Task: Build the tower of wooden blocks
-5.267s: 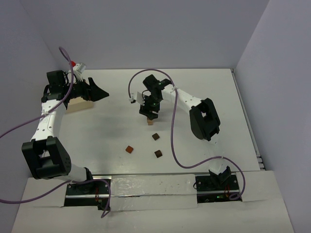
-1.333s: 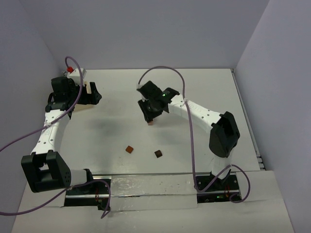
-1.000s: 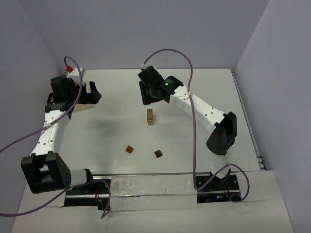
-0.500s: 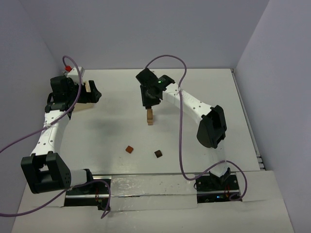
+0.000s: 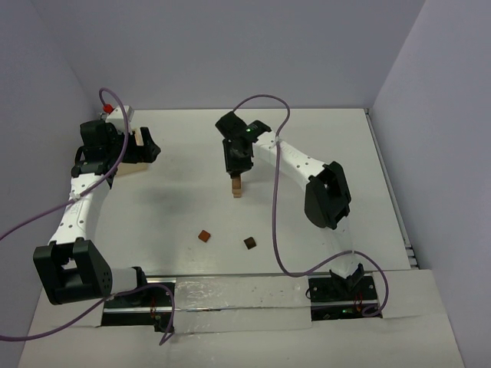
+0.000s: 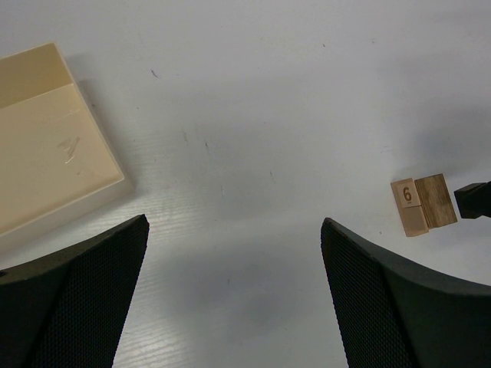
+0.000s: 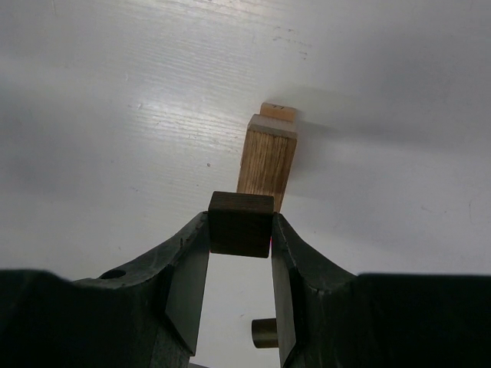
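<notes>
The tower (image 5: 237, 186) is a short, narrow stack of tan wood blocks in the middle of the table. The left wrist view shows it from the side (image 6: 422, 205), with a "6" on one block. My right gripper (image 5: 237, 162) hangs just above it, shut on a dark brown wood block (image 7: 241, 223) whose front edge overlaps the tower's top (image 7: 268, 157). Two loose dark wood blocks (image 5: 204, 236) (image 5: 249, 243) lie nearer the arm bases. At the far left, my left gripper (image 5: 144, 146) (image 6: 234, 224) stands wide open over bare table with nothing between its fingers.
A pale tan open tray lies under and beside my left gripper at the table's left side. Walls close the table at the back and sides. The right arm's purple cable (image 5: 265, 100) loops above the tower.
My right gripper, carrying the dark block, has come from behind and above the tower down to just over its top. The right arm's elbow swung inward. The left arm has moved a little sideways and down.
</notes>
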Motion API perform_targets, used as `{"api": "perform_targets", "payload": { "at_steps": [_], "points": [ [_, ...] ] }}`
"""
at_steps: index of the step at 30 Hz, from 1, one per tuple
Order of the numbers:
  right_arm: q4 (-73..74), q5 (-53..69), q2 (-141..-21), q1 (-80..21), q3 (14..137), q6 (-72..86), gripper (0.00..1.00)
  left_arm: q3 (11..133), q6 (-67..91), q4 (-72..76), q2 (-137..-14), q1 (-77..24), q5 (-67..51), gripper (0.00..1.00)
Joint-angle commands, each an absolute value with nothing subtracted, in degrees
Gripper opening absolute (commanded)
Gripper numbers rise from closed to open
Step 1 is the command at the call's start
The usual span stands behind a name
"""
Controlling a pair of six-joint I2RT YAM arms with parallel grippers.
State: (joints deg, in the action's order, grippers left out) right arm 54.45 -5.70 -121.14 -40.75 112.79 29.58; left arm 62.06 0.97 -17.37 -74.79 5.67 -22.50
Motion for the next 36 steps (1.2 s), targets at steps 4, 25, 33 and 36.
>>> {"api": "perform_targets", "payload": {
  "at_steps": [4, 25, 33, 36],
  "points": [
    [54.93, -4.27, -122.46, -39.32, 112.13, 30.81, 0.00, 64.49, 1.67, -16.59, -75.29, 5.55, -22.17, 0.99],
    [55.19, -3.43, -124.63, -38.67, 112.94, 30.59, 0.10, 64.77, 1.76, -16.52, -75.60, 5.54, -22.50, 0.99],
    [55.28, -3.64, -125.12, -38.67, 113.41, 30.90, 0.12, 64.98, 1.73, -16.61, -76.03, 5.54, -22.68, 0.99],
    [55.28, -3.52, -125.16, -38.67, 113.31, 30.83, 0.14, 64.86, 1.76, -16.61, -75.94, 5.54, -22.76, 0.99]
  ]
}}
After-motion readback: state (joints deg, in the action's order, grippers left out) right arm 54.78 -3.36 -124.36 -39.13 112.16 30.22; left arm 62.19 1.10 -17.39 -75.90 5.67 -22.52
